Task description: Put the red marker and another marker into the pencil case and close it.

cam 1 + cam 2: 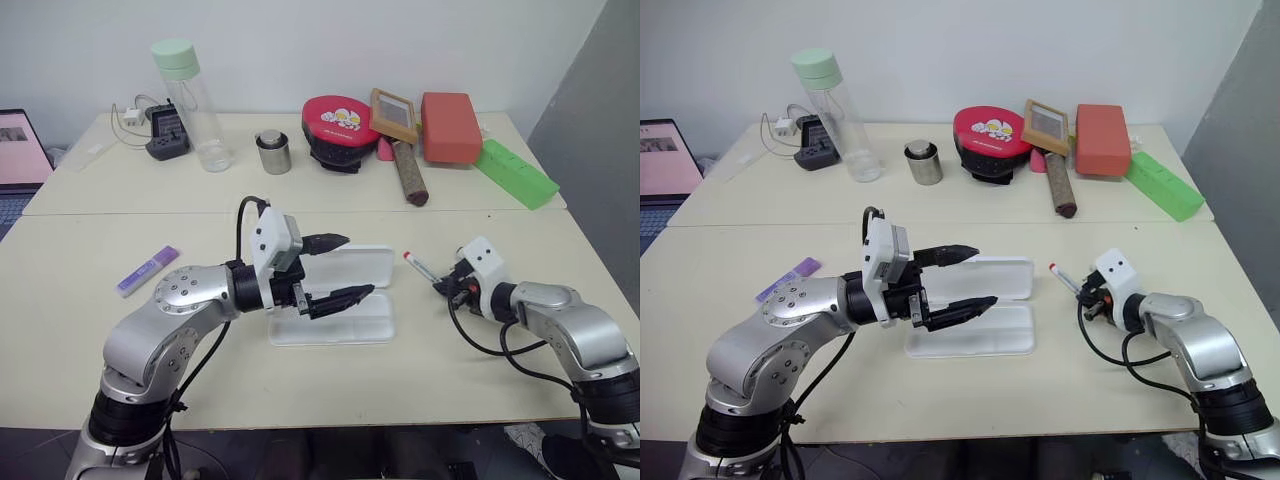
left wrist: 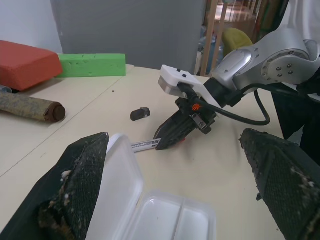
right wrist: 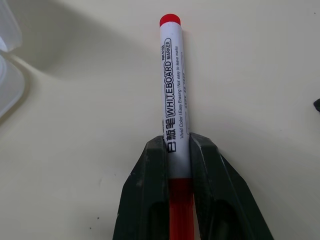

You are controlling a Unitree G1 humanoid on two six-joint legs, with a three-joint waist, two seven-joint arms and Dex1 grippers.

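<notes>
Pale counter. My right gripper (image 3: 177,165) jaws clamp red marker (image 3: 172,95) near cap — barrel points toward open pencil case (image 1: 345,320). Left gripper (image 1: 340,268) jaws spread above case.

Silver arms w/ screws, white wrist blocks, black cables, black two-finger left hand (image 1: 345,268) & right hand (image 3: 178,160).

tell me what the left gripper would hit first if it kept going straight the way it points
Probably the right gripper, which grips the red marker straight ahead past the pencil case. Depth is hard to judge, so it might pass above.
</notes>
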